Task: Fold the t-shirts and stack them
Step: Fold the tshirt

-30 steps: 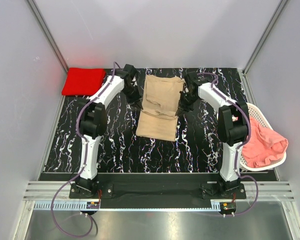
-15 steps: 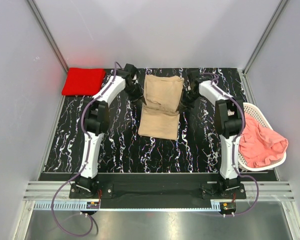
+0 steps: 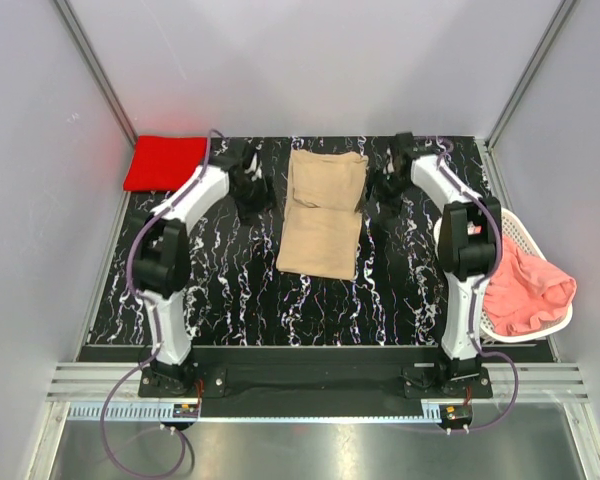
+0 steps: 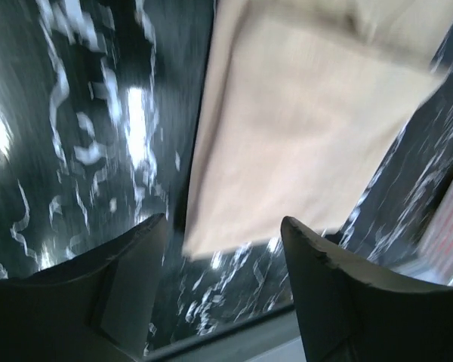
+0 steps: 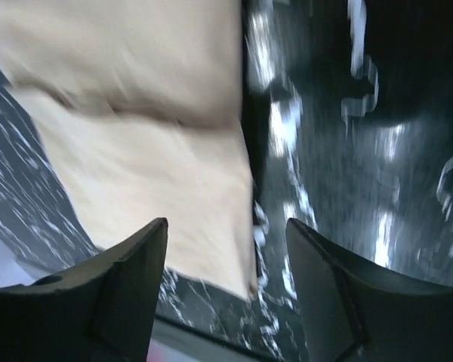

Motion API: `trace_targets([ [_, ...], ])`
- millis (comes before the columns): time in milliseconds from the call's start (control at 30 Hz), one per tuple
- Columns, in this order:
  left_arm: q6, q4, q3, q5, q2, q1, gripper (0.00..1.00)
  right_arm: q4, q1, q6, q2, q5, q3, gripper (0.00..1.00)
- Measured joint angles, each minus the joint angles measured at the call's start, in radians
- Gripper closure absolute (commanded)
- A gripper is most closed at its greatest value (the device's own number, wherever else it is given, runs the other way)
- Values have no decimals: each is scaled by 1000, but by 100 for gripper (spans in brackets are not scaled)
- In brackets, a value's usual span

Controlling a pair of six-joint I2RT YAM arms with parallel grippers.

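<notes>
You will find the tan t-shirt (image 3: 320, 215) folded at mid-table (image 3: 230, 290), toward the far edge. The red t-shirt (image 3: 166, 163) lies folded in the far-left corner; the pink t-shirt (image 3: 528, 290) sits in the basket (image 3: 512, 224). Left fingers (image 4: 136, 271) and right fingers (image 5: 128, 279) flank the tan t-shirt — both open, holding nothing.
</notes>
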Motion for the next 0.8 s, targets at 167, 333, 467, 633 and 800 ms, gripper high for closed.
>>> trace_targets([
  [167,58,63,-313,27,-157,-64,28,42,50,-21,-200,-64,-369,28],
  [333,96,106,-434,40,-160,-84,29,133,150,-14,-331,-104,-647,30],
  [467,110,143,-446,40,-159,-79,30,214,166,23,-382,-121,-803,31],
  [633,116,198,-469,57,-146,-76,31,294,156,80,-409,-157,-871,34],
  [800,111,208,-484,79,-120,-76,33,376,156,129,-399,-173,-873,38],
])
